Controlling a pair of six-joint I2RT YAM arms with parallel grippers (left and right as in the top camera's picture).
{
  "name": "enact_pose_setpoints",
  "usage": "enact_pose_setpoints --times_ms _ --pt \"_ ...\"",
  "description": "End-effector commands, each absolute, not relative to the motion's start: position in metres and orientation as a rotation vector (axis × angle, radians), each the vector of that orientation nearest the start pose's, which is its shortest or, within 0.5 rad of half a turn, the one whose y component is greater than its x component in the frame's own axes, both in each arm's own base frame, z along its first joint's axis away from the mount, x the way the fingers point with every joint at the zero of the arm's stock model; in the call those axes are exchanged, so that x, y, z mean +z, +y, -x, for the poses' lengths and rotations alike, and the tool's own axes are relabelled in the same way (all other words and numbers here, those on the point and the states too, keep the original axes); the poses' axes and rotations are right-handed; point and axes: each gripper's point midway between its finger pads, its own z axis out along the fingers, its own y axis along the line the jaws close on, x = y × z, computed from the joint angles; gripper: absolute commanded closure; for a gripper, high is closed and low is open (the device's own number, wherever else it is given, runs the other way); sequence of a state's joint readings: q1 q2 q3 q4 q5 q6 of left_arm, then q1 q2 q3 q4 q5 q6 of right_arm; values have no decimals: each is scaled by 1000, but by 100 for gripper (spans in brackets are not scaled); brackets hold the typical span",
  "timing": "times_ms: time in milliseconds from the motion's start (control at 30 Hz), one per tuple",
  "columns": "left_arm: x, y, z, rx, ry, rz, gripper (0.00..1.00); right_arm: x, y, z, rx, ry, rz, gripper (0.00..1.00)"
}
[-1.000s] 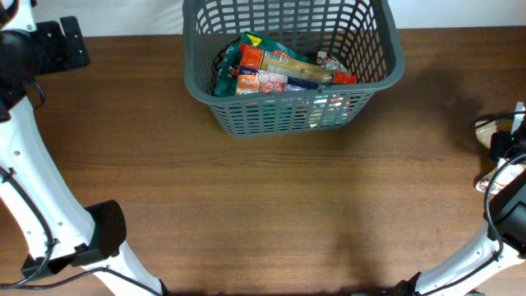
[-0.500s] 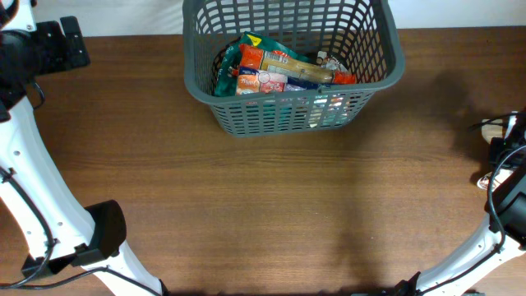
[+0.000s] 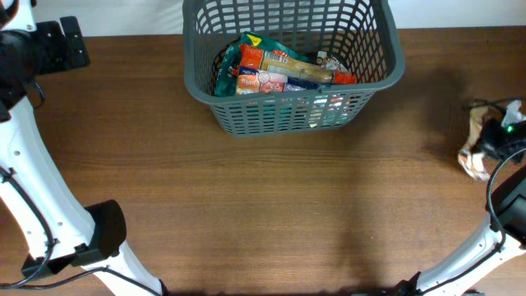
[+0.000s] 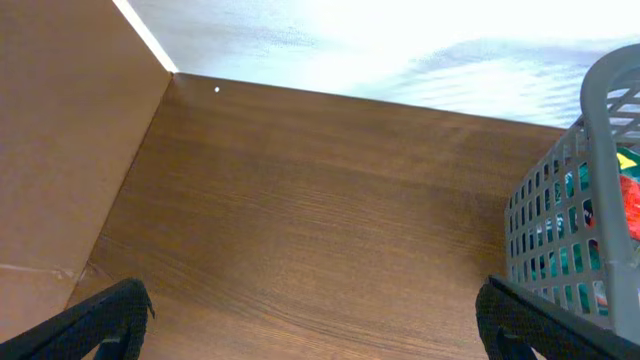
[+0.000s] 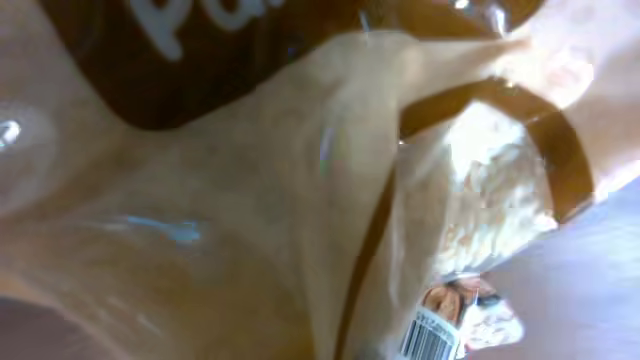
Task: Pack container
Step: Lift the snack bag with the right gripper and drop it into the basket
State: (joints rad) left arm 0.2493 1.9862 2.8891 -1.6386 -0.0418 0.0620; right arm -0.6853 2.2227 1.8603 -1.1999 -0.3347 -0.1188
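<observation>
The container, a dark grey slotted basket, stands at the back middle of the table with several colourful food packets inside. Its wall also shows at the right edge of the left wrist view as the container. At the far right edge, my right gripper is shut on a crinkled tan and brown snack packet. This packet fills the right wrist view and hides the fingers. My left gripper is wide open over bare wood, left of the basket, with nothing between its fingers.
The left arm's black wrist sits at the back left corner. White arm links run down the left side. A cable loops at the right edge. A white wall lies behind the table.
My right gripper has shut on the snack packet, and the packet now sits further left and is more in view. The left arm and the basket have not moved.
</observation>
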Motion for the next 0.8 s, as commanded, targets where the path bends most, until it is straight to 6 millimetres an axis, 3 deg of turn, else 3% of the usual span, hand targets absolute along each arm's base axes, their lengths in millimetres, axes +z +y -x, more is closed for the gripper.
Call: enact_pose_setpoints --times_ms 0,33,133,167,200,267,300,333,433,533,667,733,767 --pt "419 110 -398 200 2305 252 1 164 -199 -423 741 2567 -679 96" --pt "419 110 -398 200 2305 252 1 189 -194 -425 719 2552 -641 96" --pt "419 110 -398 200 2305 252 1 289 -163 -430 598 2445 -426 96" --pt "419 110 -398 200 2305 252 1 311 -154 -430 570 2412 -374 96" --pt "419 110 -398 200 2305 252 1 376 -118 -426 492 2294 -200 96" --pt "419 110 -398 200 2305 252 1 432 -74 -417 437 2169 -25 96" --pt "419 110 -398 200 2305 252 1 445 -61 -413 422 2137 20 96" --pt "419 110 -398 200 2305 252 1 477 -26 -401 365 2057 131 96" --pt "419 110 -398 200 2305 252 1 502 31 -386 296 1953 380 96" --pt "419 110 -398 200 2305 252 1 501 83 -381 227 1902 616 96" --pt "419 110 -398 200 2305 252 1 476 122 -403 160 1936 722 96" --pt "419 110 -398 200 2305 252 1 455 140 -425 142 1970 749 96" --pt "419 110 -398 200 2305 252 1 437 148 -446 124 1995 755 96"
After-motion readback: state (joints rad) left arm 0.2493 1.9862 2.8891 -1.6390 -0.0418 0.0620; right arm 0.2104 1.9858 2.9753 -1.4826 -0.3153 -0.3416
